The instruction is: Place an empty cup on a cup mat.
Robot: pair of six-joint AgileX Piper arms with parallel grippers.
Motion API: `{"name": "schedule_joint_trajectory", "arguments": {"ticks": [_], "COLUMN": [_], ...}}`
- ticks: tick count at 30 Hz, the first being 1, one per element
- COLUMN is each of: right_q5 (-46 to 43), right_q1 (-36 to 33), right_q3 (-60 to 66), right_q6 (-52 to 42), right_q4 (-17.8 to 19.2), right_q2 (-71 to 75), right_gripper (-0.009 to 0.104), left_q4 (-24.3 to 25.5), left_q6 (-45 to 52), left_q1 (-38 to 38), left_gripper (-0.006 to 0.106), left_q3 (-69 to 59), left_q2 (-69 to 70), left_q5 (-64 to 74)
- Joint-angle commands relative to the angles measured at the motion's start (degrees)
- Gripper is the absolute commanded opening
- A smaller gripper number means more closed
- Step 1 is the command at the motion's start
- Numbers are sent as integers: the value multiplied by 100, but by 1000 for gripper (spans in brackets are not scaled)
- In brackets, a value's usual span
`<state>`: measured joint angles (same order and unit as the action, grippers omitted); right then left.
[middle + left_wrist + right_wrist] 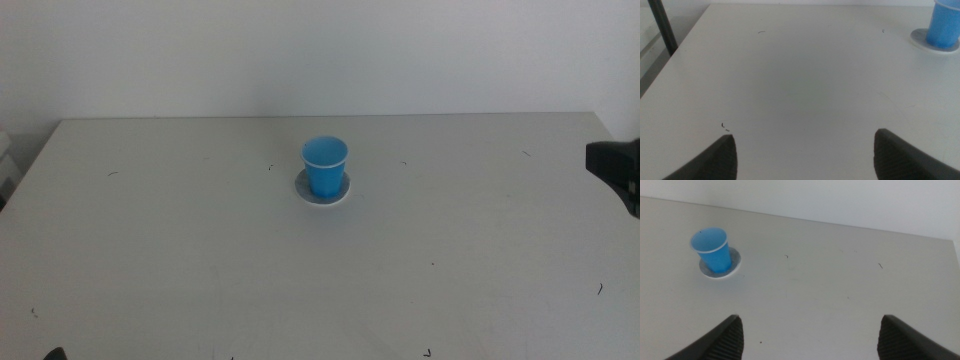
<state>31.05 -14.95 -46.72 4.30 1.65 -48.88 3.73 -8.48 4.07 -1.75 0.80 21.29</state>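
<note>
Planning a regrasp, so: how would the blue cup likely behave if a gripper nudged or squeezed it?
The cup looks like thin plastic and shows empty from the right wrist view, so probably light and apt to slide or tip. Its tapered wall may slip upward out of a squeeze. It stands upright on the cup mat, which might shift with it.

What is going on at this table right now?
Nothing is being held at the moment. The blue cup stands upright on the round grey cup mat near the middle of the white table. The right gripper is open, back at the table's right side. The left gripper is open too, waiting at the near edge. The placing looks done.
</note>
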Motion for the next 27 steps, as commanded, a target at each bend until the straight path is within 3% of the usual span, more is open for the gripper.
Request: {"name": "schedule_joint_trajectory", "arguments": {"ticks": [1,7,12,20,27], "right_q5": [-1041,-2209,-2274,-2255,-2237], "right_q1": [49,49,115,913,943], "right_q3": [350,1694,2352,2761,3354], "right_q6": [-226,-210,-65,177,177], "right_q4": [93,282,391,429,511], "right_q2": [494,1806,2536,3329,3766], "right_gripper": [88,92,92,92,92], "left_q4": [2,2,2,2,2], "left_q6": [-61,-61,-61,-61,-61], "left_q1": [-6,-6,-6,-6,-6], "left_gripper": [105,105,105,105,105], "left_q3": [34,34,34,34,34], "left_q2": [71,71,71,71,71], "left_q5": [-378,-378,-378,-378,-378]}}
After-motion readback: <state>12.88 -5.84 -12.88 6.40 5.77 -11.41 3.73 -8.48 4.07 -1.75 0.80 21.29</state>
